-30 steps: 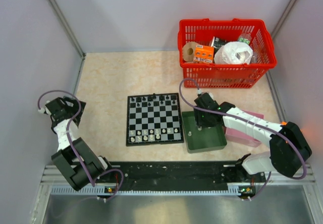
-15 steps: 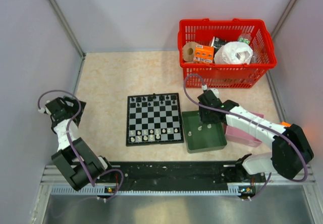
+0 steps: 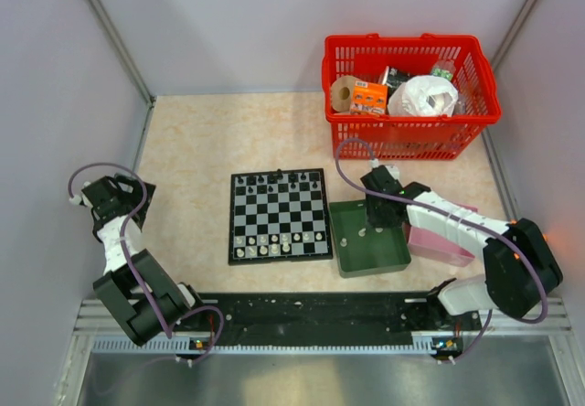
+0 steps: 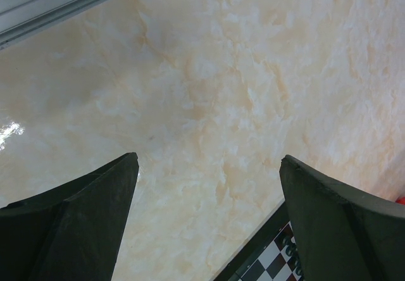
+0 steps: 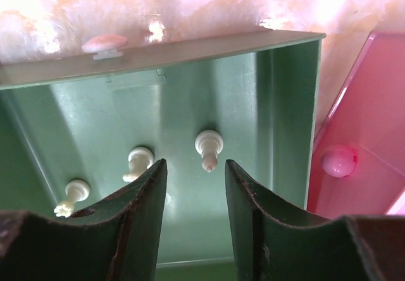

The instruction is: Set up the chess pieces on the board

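The right end effector (image 5: 194, 167) hangs over the dark green tray (image 5: 190, 48), its fingers partly spread and pinching nothing. A white pawn (image 5: 208, 148) lies on the tray floor just beyond the gap between the fingertips, with two more white pieces (image 5: 139, 162) beside it in the tray. The chessboard (image 3: 279, 216), partly set, sits just left of the tray. The left end effector (image 4: 209, 161), spread wide, hovers over bare surface (image 4: 221, 72) far left of the tray.

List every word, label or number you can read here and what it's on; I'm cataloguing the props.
No text is legible in any view.
Orange box in the red basket: printed graphics, too small and blurred to read.
Chessboard and green tray: no lettering visible.
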`<state>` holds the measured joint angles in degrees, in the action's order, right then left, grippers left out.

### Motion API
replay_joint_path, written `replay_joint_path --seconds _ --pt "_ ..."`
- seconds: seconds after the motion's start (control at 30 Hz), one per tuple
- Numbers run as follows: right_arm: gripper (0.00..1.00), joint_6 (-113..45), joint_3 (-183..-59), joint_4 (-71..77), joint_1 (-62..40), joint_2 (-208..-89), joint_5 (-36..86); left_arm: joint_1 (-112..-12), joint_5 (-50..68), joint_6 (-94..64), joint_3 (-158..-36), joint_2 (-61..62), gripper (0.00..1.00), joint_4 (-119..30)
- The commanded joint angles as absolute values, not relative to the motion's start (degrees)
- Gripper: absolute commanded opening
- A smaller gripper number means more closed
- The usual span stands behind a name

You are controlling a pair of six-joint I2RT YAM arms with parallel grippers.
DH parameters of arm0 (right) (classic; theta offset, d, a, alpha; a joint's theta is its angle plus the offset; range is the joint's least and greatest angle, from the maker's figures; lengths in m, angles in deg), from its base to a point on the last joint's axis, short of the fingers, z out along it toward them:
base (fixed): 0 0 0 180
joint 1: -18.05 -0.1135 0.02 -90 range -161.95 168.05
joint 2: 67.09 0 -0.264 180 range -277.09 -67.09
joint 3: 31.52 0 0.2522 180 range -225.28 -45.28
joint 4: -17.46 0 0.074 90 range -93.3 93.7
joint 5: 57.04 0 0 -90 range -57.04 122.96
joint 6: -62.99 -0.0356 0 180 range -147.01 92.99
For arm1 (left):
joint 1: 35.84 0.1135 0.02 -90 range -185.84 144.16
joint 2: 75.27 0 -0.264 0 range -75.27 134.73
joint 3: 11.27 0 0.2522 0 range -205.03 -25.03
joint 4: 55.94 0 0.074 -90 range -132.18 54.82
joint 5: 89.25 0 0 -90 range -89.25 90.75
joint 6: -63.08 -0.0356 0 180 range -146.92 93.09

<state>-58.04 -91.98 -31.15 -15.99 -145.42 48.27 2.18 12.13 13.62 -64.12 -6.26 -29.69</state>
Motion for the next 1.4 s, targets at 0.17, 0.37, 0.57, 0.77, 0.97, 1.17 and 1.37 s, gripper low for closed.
replay_joint_path --seconds 0.17,0.37,0.57,0.77,0.97,1.17,1.37 --pt "0.36 -56.98 -90.11 -27.67 -14.38 -146.72 47.37 2.65 12.62 13.34 -63.7 -7.16 0.99 -32.16" --pt "0.34 -56.72 -89.93 -26.8 -14.29 -147.16 46.76 2.65 12.88 13.51 -63.61 -6.98 0.99 -32.25" --pt "0.28 -56.46 -90.11 -26.44 -14.29 -148.13 47.72 2.74 12.79 13.43 -63.53 -7.16 0.99 -32.25" --pt "0.18 -55.67 -90.72 -26.79 -14.29 -147.69 47.64 2.65 12.7 13.43 -63.53 -7.24 0.99 -32.34" --pt "0.05 -53.39 -93.09 -28.89 -14.29 -145.58 47.28 2.65 12.97 13.6 -63.61 -6.98 0.99 -32.43" --pt "0.03 -51.1 -98.53 -33.73 -14.38 -140.31 48.34 2.74 13.4 13.87 -63.26 -6.81 0.99 -32.87" --pt "0.04 -50.92 -104.95 -35.06 -19.11 -139.68 45.09 2.65 13.93 14.22 -63.0 -6.8 0.99 -33.57"
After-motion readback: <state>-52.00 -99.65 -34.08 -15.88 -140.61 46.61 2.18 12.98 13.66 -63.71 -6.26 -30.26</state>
